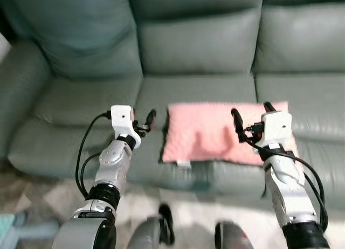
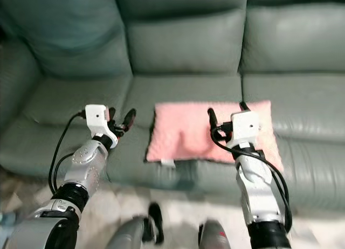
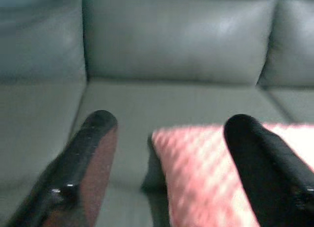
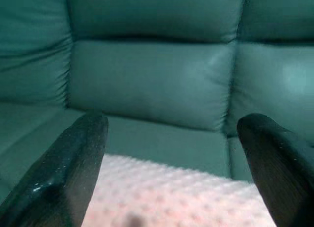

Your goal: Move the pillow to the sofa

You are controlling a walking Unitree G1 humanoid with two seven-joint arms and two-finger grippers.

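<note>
Pillow [image 1: 215,133]: pink, dimpled fabric, lying flat on the middle seat cushion of the sofa, near the front edge; small white tag at the front left corner; right front part covered by the right arm.
Sofa [image 1: 194,44]: grey-green leather, three seat cushions and back cushions; far ends cut off by the frame; front edge soft and blurred.
Left gripper [image 1: 145,122]: raised over the seat just beside the pillow's left edge, apart from it; jaws spread, nothing between them.
Left fingers [image 3: 91,158]: in the left wrist view, one over bare seat, the other over the pillow's [image 3: 206,178] left corner; tips only, bases cut off at the frame edge.
Right gripper [image 1: 252,113]: above the right half of the pillow; jaws spread wide, empty; contact with the fabric hard to judge from the head views.
Right fingers [image 4: 73,173]: in the right wrist view, dark and out of focus, framing the pillow's [image 4: 181,197] far edge and the sofa back beyond.
Floor [image 1: 48,200]: pale, patterned, too blurred for detail.
Lower frame: dark rounded shapes between the arms, blurred, not identifiable.
</note>
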